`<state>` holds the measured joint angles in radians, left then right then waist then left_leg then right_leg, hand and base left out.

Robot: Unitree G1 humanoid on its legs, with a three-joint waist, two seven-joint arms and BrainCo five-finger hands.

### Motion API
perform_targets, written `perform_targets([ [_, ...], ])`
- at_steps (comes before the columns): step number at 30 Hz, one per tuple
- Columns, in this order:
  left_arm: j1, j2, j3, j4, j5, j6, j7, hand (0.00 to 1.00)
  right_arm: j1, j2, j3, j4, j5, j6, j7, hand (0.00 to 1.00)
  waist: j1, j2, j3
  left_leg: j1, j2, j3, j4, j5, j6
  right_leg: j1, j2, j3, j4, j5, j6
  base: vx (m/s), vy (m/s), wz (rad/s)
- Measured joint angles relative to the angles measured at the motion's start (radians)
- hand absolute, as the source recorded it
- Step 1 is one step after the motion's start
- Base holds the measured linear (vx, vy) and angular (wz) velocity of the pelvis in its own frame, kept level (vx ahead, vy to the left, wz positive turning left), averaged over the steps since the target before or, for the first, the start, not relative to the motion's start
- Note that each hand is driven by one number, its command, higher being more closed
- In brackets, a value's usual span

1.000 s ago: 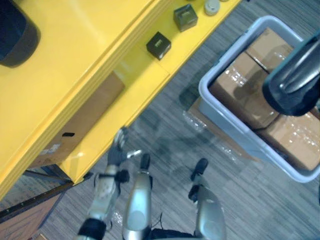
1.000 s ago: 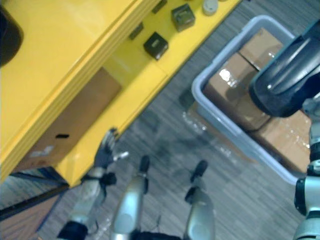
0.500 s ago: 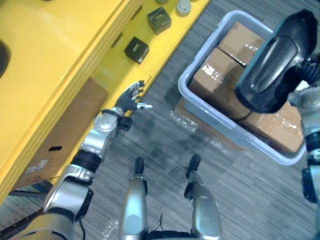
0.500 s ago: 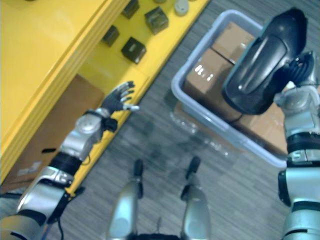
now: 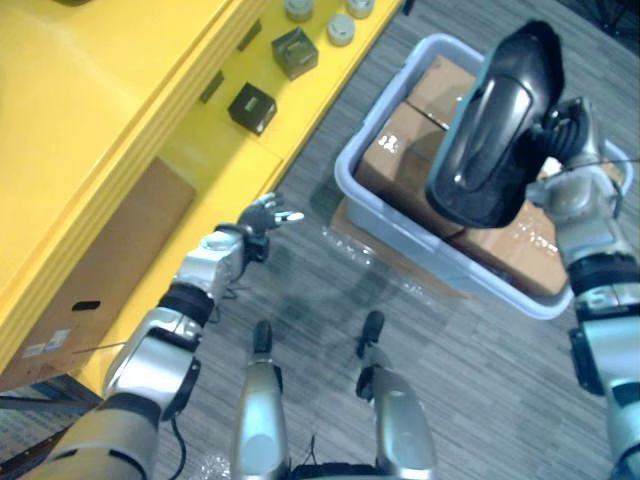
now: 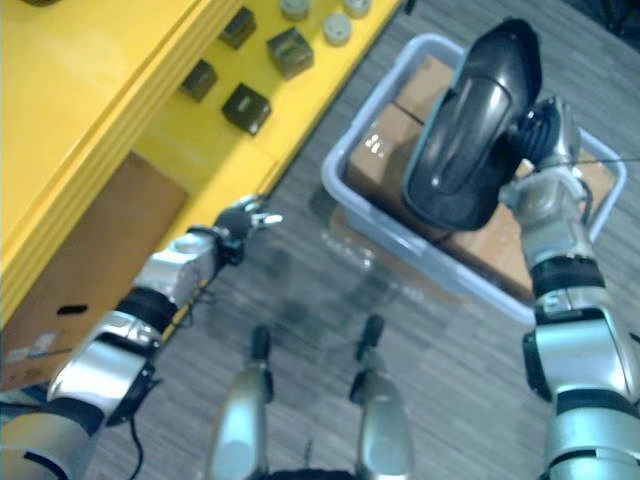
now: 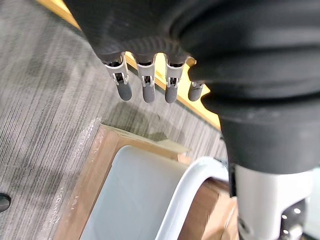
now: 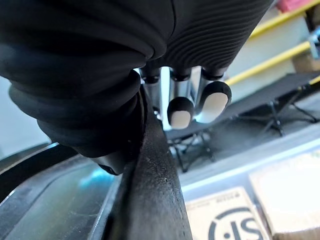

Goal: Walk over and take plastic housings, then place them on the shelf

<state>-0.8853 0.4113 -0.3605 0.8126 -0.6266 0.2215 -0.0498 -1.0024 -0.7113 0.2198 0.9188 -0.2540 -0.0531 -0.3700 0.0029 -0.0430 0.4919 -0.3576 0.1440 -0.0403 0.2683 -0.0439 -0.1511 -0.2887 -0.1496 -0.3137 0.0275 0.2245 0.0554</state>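
A large black plastic housing [image 5: 488,125] hangs tilted in the air over the grey tub [image 5: 400,232]. My right hand [image 5: 566,140] is shut on its far edge. In the right wrist view the fingers [image 8: 180,111] curl over the housing's dark rim [image 8: 156,190]. The yellow shelf [image 5: 110,110] runs along the left. My left hand [image 5: 254,222] hovers low beside the shelf's front edge with relaxed fingers [image 7: 145,90] and holds nothing.
On the shelf sit two small dark boxes [image 5: 251,105] [image 5: 293,52] and round grey parts [image 5: 340,30]. Brown cartons [image 5: 395,155] fill the tub, which stands on a flat carton. A cardboard box [image 5: 95,265] sits under the shelf. Striped carpet lies between shelf and tub.
The view has swung. My right hand has kept the housing over the tub. My left hand moved beside the shelf edge, and its fingers are now less spread.
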Motion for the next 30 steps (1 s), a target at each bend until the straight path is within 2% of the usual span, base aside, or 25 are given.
perform_targets([
  [2, 0.006, 0.000, 0.007, 0.004, 0.001, -0.006, -0.001, 0.00, 0.007, 0.008, 0.000, 0.001, -0.030, -0.015, -0.010, 1.00, 0.001, -0.004, 0.000, 0.020, 0.000, 0.003, -0.012, 0.002, 0.000, 0.016, 0.000, 0.001, -0.003, 0.000, 0.000, 0.02, 0.008, -0.02],
  [5, 0.007, 0.000, 0.017, 0.003, 0.005, -0.045, -0.002, 0.00, 0.013, 0.008, 0.000, -0.003, -0.052, -0.034, -0.027, 1.00, 0.009, -0.008, 0.001, 0.051, 0.000, 0.021, -0.035, 0.007, 0.001, 0.042, 0.000, 0.010, -0.019, 0.000, 0.001, 0.03, 0.017, -0.06],
  [7, 0.007, 0.001, 0.039, 0.002, 0.004, -0.046, -0.005, 0.00, 0.026, 0.008, 0.000, -0.010, -0.076, -0.044, -0.029, 1.00, 0.008, -0.012, 0.000, 0.067, 0.000, 0.025, -0.048, 0.009, 0.002, 0.053, 0.000, 0.011, -0.023, -0.001, 0.002, 0.05, 0.020, -0.02],
  [10, 0.017, 0.002, 0.041, 0.002, -0.022, -0.039, -0.021, 0.00, 0.058, 0.008, -0.001, -0.031, -0.087, -0.052, -0.028, 1.00, 0.007, -0.017, -0.001, 0.085, 0.001, 0.027, -0.059, 0.011, 0.002, 0.067, 0.001, 0.010, -0.025, -0.002, 0.003, 0.06, 0.019, 0.02],
  [13, 0.041, -0.006, 0.037, 0.003, -0.147, 0.005, -0.043, 0.00, 0.089, 0.008, 0.000, -0.080, -0.124, -0.059, -0.025, 1.00, 0.004, -0.024, -0.004, 0.107, 0.001, 0.033, -0.065, 0.013, 0.001, 0.085, 0.000, 0.011, -0.028, -0.002, 0.003, 0.06, 0.027, 0.00],
  [16, 0.067, -0.010, 0.036, 0.004, -0.195, 0.007, -0.056, 0.00, 0.098, 0.008, 0.000, -0.126, -0.157, -0.076, -0.024, 1.00, 0.002, -0.028, -0.006, 0.115, 0.002, 0.040, -0.068, 0.012, 0.002, 0.100, 0.000, 0.011, -0.038, -0.002, 0.004, 0.02, 0.009, 0.00],
  [20, 0.086, -0.016, 0.033, 0.006, -0.202, 0.007, -0.084, 0.00, 0.137, 0.009, 0.002, -0.174, -0.196, -0.103, -0.024, 1.00, 0.007, -0.035, -0.010, 0.132, 0.003, 0.045, -0.071, 0.011, 0.003, 0.118, 0.000, 0.011, -0.042, -0.005, 0.007, 0.00, 0.000, 0.00],
  [24, 0.106, -0.025, 0.028, 0.005, -0.198, -0.001, -0.090, 0.00, 0.195, 0.013, 0.007, -0.244, -0.231, -0.107, -0.025, 1.00, 0.011, -0.054, -0.023, 0.158, 0.002, 0.050, -0.089, 0.012, 0.004, 0.138, -0.001, 0.009, -0.045, -0.008, 0.011, 0.02, 0.015, 0.00],
  [30, 0.127, -0.037, -0.016, -0.027, -0.188, -0.002, -0.092, 0.00, 0.263, 0.042, 0.006, -0.353, -0.272, -0.104, -0.025, 1.00, 0.008, -0.062, -0.045, 0.218, 0.000, 0.054, -0.128, 0.015, 0.004, 0.193, 0.000, -0.002, -0.071, -0.011, 0.015, 0.05, 0.018, 0.02],
])
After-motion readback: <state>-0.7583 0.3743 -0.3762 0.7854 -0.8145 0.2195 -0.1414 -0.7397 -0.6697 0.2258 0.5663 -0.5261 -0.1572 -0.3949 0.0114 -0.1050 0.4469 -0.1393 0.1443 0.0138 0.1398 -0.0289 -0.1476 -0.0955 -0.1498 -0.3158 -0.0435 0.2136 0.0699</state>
